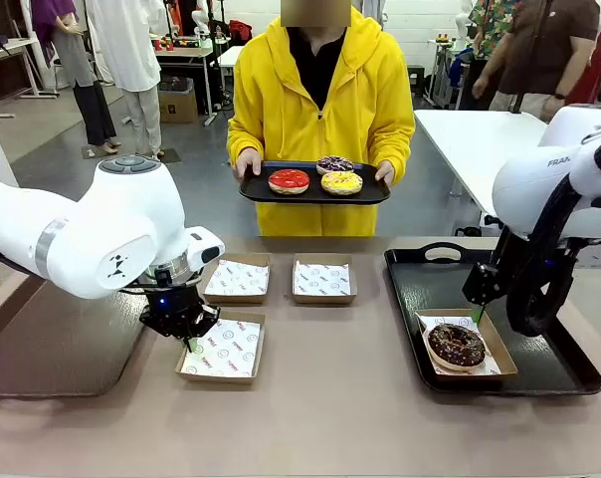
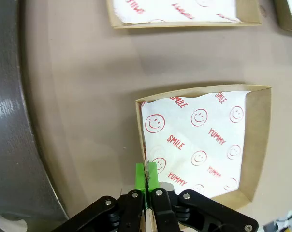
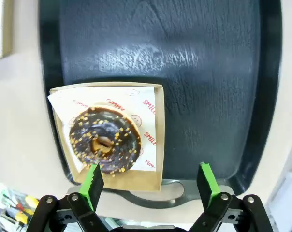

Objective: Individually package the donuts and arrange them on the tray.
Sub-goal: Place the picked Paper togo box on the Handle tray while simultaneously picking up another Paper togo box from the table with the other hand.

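Nearest, the left gripper [image 2: 147,180] is pinched tight on the rim of a shallow brown cardboard box [image 2: 257,145]. The right gripper [image 3: 150,180] hangs wide open over the sprinkled chocolate ring donut [image 3: 105,140], which sits boxed on a black plastic tray [image 3: 209,96]. Beyond, a person [image 1: 320,90] holds another black tray [image 1: 256,191] bearing a red-iced donut [image 1: 289,180], a yellow-iced donut [image 1: 341,182] and a dark striped donut [image 1: 334,163].

Three paper-lined boxes [image 1: 320,280] on brown table [image 1: 340,408]; yellow hoodie [image 1: 365,100] beyond.

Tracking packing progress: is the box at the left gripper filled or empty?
Empty. The box holds only its printed paper liner; the left gripper is shut on its wall.
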You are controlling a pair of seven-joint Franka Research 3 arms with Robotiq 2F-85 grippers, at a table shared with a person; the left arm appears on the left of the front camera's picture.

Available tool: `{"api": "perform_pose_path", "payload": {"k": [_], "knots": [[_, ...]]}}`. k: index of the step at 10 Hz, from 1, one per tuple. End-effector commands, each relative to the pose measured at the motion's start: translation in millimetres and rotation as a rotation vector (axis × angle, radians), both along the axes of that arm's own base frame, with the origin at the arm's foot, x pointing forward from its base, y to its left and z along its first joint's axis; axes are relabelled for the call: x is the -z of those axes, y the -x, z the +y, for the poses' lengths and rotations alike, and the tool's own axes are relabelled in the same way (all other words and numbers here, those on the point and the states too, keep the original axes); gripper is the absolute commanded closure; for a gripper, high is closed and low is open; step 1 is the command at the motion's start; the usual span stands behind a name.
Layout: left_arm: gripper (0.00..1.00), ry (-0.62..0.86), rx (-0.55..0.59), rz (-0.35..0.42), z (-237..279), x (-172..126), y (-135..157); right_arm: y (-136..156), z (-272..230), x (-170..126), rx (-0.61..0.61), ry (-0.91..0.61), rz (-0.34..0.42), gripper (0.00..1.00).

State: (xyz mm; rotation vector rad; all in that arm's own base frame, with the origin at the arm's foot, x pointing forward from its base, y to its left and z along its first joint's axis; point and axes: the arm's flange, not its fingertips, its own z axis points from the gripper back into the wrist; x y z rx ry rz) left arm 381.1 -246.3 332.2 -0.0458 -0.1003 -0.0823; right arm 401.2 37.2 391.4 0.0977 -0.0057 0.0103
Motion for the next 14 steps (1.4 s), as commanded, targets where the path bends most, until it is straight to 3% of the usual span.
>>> {"api": "perform_pose_path", "payload": {"k": [1,4,6,8,11,14], "knots": [[1.0,0.055,0.061,0.062,-0.4,-41.3,1.5,15.7,-39.9,-49.7,-0.046,-0.234,-0.066,0.0],[1.0,0.06,0.063,-0.036,-12.3,-117.3,-12.1,25.0,-138.2,-98.8,0.045,-0.604,-0.148,0.0],[1.0,0.065,0.036,-0.083,-17.6,-163.2,-31.1,18.4,-193.3,-94.5,0.143,-0.805,-0.131,0.0],[1.0,0.069,0.012,-0.121,-22.3,-196.2,-58.4,16.1,-228.7,-72.3,0.13,-0.947,-0.084,0.0],[1.0,0.04,-0.04,-0.154,-29.4,-217.3,-106.1,29.4,-252.5,-35.7,0.149,-1.094,-0.089,0.0],[1.0,0.014,-0.041,-0.124,-31.6,-207.3,-136.5,46.4,-258.3,-28.1,0.124,-1.136,-0.124,0.0]]}}
